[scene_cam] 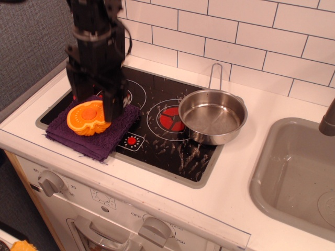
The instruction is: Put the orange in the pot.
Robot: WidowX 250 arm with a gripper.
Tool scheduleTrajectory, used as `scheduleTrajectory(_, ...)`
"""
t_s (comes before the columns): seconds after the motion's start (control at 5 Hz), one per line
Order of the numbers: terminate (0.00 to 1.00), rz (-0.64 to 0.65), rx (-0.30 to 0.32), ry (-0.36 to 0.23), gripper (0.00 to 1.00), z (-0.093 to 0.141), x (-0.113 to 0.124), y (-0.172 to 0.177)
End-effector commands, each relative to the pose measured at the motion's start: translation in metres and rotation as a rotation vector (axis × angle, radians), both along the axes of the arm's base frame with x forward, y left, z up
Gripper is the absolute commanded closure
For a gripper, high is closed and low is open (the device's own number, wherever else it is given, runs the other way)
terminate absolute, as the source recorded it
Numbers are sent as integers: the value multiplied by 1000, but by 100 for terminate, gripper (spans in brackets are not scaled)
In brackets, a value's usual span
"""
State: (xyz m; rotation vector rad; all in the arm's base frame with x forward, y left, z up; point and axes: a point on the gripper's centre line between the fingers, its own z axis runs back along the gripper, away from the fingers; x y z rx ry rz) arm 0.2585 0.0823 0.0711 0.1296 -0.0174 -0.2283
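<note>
The orange (84, 120), a bright orange toy half with its cut face up, lies on a folded purple cloth (97, 141) at the front left of the black hob. My gripper (93, 100) hangs just above and behind the orange. It is open and empty, with one finger behind the orange and the other finger (112, 107) at its right edge. The pot (212, 116), a shallow shiny steel saucepan with a wire-loop handle pointing to the back wall, stands empty on the hob's right side, well to the right of the gripper.
The black hob (172, 149) has red burner rings between cloth and pot. A grey sink basin (293, 172) is set into the counter at the right. A white tiled wall runs behind. Oven knobs sit along the front edge.
</note>
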Motion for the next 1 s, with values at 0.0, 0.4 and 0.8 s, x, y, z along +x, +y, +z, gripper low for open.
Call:
scheduleTrajectory(0.0,0,45,44,27,0,-24,-2,23)
scheduleTrajectory(0.4,0,91,38,72,0,-47,2,35)
scheduleTrajectory(0.8,0,108,42,-4,100,-15,-1,27)
